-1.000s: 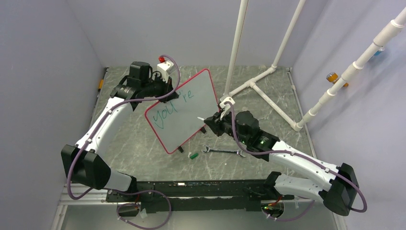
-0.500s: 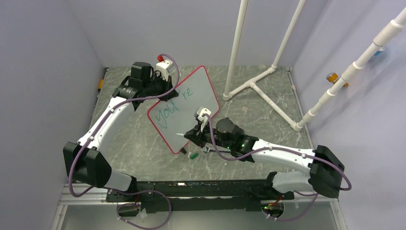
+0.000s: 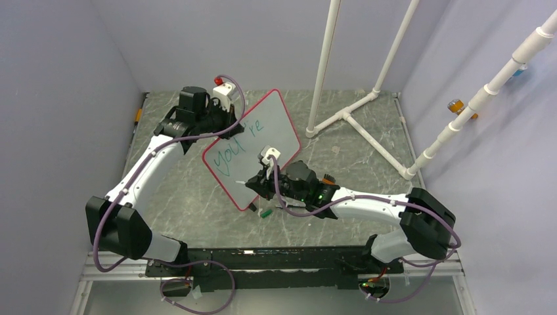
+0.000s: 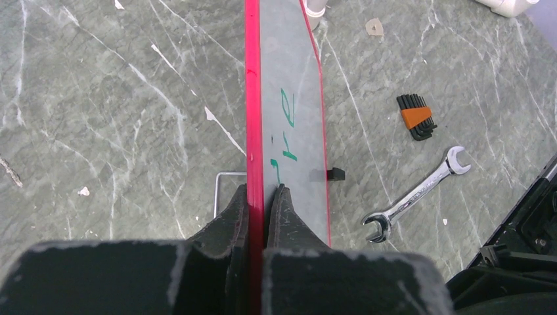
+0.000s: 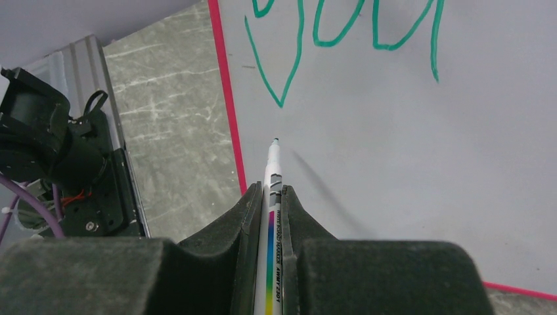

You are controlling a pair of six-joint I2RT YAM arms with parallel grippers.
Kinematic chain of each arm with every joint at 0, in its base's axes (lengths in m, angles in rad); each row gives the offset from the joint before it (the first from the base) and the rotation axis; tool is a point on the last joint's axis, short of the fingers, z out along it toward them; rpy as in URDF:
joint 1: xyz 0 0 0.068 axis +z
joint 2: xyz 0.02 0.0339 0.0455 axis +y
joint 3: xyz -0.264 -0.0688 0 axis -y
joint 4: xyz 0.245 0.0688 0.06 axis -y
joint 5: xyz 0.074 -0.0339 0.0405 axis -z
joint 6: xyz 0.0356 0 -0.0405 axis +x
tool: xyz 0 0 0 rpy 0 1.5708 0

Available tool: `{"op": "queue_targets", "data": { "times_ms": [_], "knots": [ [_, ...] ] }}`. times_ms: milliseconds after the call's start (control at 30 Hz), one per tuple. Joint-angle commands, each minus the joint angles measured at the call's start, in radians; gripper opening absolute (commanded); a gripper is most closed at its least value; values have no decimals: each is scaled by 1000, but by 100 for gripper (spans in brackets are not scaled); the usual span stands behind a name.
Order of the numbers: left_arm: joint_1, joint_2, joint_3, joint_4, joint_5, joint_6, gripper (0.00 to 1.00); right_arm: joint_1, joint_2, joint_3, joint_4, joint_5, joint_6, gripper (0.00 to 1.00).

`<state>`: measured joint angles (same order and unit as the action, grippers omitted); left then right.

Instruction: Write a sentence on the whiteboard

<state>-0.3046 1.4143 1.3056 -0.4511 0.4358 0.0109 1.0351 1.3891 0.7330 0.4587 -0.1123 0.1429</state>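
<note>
My left pincer [image 4: 263, 191] is clamped on the red edge of the whiteboard [image 3: 266, 134], holding it tilted up off the bench [image 3: 368, 144]. My right pincer [image 5: 269, 193] is squeezed tight on the marker [image 5: 272, 164]. Its tip sits close to the white surface, just under the green lettering [image 3: 235, 152] that reads "you're".

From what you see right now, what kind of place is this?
Probably a robot test cell in a lab: plain walls close in a marbled table, a white pipe frame stands on it, and a wrench and hex keys lie loose.
</note>
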Motion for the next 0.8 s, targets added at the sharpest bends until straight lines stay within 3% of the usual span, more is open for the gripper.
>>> {"op": "queue_targets", "data": {
  "times_ms": [0, 767],
  "knots": [
    [22, 33, -64, -105, -361, 264, 0, 3, 7, 53, 104, 2, 2, 0],
    [22, 2, -75, -120, -379, 278, 0, 2, 96, 100, 117, -19, 0, 0]
  ]
}}
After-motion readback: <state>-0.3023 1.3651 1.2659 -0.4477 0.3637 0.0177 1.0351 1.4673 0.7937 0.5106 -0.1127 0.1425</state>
